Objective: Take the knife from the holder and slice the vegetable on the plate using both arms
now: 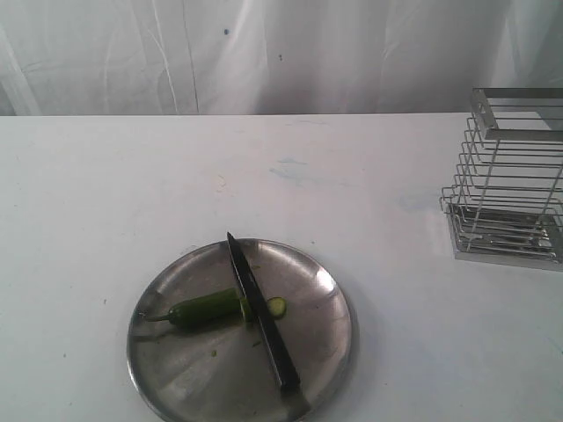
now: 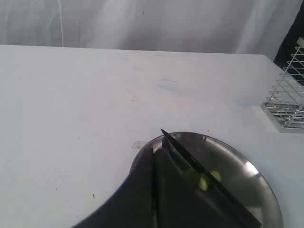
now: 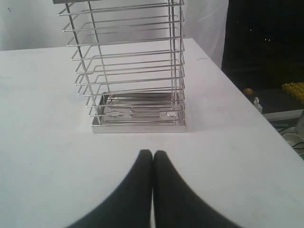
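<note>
Stainless steel catches the light where the plate (image 1: 327,290) sits on a white table (image 1: 106,193), holding 1 green pepper (image 1: 207,309) and the knife (image 1: 261,325). The dark blade lies across the pepper's cut end, with the stemmed body on one side and 1 round slice (image 1: 277,307) just beside the blade on the other. The black handle reaches the plate's rim. A few green flecks dot the plate's floor. The left gripper (image 2: 154,152) has its 2 black fingers pressed together with nothing between them. The plate (image 2: 247,171) lies directly ahead of and beneath the fingertips, and the knife (image 2: 209,185) runs diagonally away from them, its point well below and beyond them. The knife and the fingertips do not touch. The pepper pieces (image 2: 202,180) rest against the blade a little past that gripper, and the holder (image 2: 289,107) stands well off to its side. The right gripper (image 3: 152,154) is likewise squeezed closed and grips nothing. The wire holder (image 3: 133,71) stands upright straight ahead of it, apart from the fingertips, and only its flat metal base shows through the horizontal bars. Neither gripper appears in the exterior view, where the holder (image 1: 510,176) stands well apart from the plate.
</note>
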{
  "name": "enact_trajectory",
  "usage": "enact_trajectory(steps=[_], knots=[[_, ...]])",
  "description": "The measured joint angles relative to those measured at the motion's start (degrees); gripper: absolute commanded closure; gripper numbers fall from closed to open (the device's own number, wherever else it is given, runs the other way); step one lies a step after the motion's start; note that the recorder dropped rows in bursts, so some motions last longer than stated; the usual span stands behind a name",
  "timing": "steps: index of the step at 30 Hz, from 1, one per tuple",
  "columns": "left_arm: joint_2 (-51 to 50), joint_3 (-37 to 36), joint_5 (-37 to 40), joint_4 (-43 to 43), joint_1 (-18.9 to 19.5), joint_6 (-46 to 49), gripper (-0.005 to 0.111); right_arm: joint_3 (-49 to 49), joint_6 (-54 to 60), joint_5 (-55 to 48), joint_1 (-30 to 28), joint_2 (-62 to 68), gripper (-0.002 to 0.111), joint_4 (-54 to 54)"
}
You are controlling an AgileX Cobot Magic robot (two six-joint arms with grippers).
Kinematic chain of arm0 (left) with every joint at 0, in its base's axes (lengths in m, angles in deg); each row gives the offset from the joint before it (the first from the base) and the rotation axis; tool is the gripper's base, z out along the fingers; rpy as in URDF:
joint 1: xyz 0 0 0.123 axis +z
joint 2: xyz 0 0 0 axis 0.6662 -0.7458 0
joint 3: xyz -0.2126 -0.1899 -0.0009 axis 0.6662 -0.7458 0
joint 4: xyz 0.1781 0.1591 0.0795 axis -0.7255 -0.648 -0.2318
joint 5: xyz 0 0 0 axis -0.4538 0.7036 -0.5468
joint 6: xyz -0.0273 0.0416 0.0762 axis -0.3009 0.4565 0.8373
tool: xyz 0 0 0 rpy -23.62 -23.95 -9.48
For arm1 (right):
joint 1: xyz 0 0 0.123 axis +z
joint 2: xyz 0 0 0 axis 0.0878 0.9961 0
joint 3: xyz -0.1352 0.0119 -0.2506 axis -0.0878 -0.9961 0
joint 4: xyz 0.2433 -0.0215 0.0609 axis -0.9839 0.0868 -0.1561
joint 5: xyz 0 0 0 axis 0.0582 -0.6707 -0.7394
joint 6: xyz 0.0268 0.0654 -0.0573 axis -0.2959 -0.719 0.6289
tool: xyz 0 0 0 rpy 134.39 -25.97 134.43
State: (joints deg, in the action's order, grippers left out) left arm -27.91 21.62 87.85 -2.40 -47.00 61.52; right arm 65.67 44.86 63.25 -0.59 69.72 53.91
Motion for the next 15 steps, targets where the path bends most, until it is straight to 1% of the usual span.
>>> enact_trajectory(steps=[3,10,12,14,15], knots=[[0.3,0.0,0.1,-0.1,-0.2,0.0,0.107,0.0,0.0,0.0,0.0,0.0,0.108,0.0],[0.6,0.0,-0.1,-4.8,-0.2,0.0,0.107,0.0,0.0,0.0,0.0,0.0,0.108,0.0],[2.2,0.0,-0.1,-13.3,-0.2,-1.5,0.107,0.0,0.0,0.0,0.0,0.0,0.108,0.0],[4.6,-0.4,0.7,-28.1,-0.2,-7.8,0.107,0.0,0.0,0.0,0.0,0.0,0.108,0.0],[5.7,-0.8,1.1,-32.9,-0.2,-11.1,0.107,0.0,0.0,0.0,0.0,0.0,0.108,0.0]])
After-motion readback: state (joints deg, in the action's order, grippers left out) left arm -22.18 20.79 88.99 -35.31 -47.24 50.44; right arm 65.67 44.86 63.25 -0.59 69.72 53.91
